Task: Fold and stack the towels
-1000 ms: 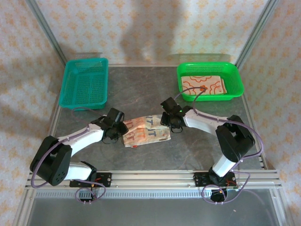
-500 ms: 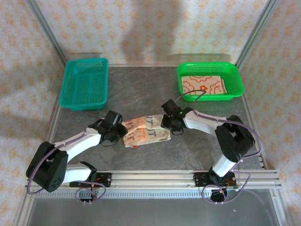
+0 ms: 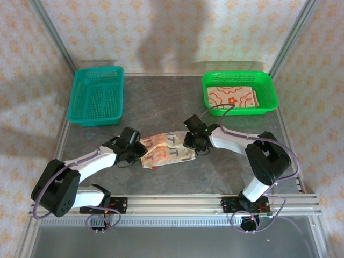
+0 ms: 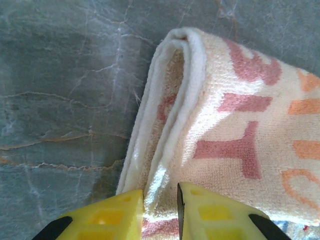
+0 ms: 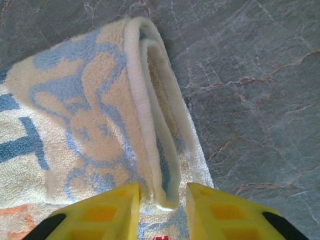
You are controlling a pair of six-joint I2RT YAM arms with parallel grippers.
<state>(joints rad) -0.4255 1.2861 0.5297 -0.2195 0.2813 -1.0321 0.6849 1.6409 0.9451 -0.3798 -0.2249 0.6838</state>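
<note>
A folded cream towel with orange and blue print lies flat in the middle of the table. My left gripper is at its left end. In the left wrist view the yellow fingertips stand a narrow gap apart, astride a raised fold of the towel. My right gripper is at the right end. Its jaws are open around the doubled edge of the towel, with a little space on each side. A second towel lies flat in the green basket.
A teal mesh basket with nothing in it stands at the back left. The grey marbled table lies between the baskets. A metal rail runs along the near edge, and patterned walls close in the sides.
The left gripper has stayed at the towel's left end, and its jaws have narrowed. The right gripper has barely moved. The towel lies as before.
</note>
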